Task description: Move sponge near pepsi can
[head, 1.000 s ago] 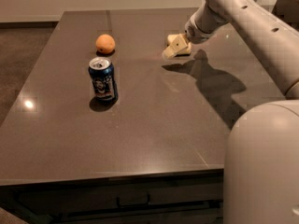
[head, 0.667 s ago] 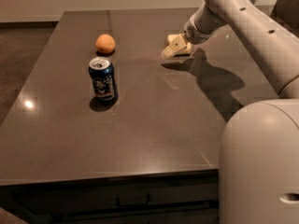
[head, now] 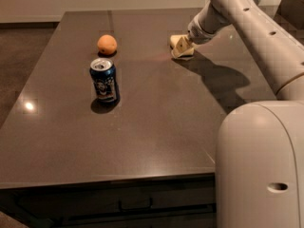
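Note:
The pepsi can (head: 104,80), dark blue with a silver top, stands upright on the left half of the dark table (head: 156,127). The pale yellow sponge (head: 176,39) lies on the table far to the can's right and a little behind it. My gripper (head: 182,47) is down on the sponge, at the end of the white arm (head: 223,8) reaching in from the upper right. The gripper covers much of the sponge, and I cannot separate the two well.
A round orange fruit (head: 107,44) sits just behind the can. My white robot body (head: 261,165) fills the lower right. The table's front edge runs along the bottom, with a drawer handle (head: 135,205) below it.

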You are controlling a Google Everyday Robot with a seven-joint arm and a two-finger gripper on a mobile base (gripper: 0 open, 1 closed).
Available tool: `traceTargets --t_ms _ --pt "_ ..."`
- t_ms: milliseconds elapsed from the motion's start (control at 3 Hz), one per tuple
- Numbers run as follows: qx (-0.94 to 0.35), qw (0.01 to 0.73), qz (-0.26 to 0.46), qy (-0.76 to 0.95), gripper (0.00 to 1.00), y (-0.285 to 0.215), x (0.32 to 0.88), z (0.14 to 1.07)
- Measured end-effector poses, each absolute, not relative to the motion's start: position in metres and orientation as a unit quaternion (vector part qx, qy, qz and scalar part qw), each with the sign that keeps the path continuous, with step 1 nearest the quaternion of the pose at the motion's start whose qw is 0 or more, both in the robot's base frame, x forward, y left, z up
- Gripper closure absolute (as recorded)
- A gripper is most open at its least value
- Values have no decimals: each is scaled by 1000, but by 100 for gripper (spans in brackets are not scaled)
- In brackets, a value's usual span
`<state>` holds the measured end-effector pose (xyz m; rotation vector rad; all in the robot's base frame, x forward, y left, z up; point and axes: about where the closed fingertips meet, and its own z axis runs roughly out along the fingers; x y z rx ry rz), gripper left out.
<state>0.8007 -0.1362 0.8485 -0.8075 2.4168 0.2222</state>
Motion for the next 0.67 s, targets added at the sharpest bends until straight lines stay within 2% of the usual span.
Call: traceTargets --t_ms 333,667 --pt "-314 287 89 901 68 -138 797 854" --pt "-344 292 98 887 93 -132 782 869"
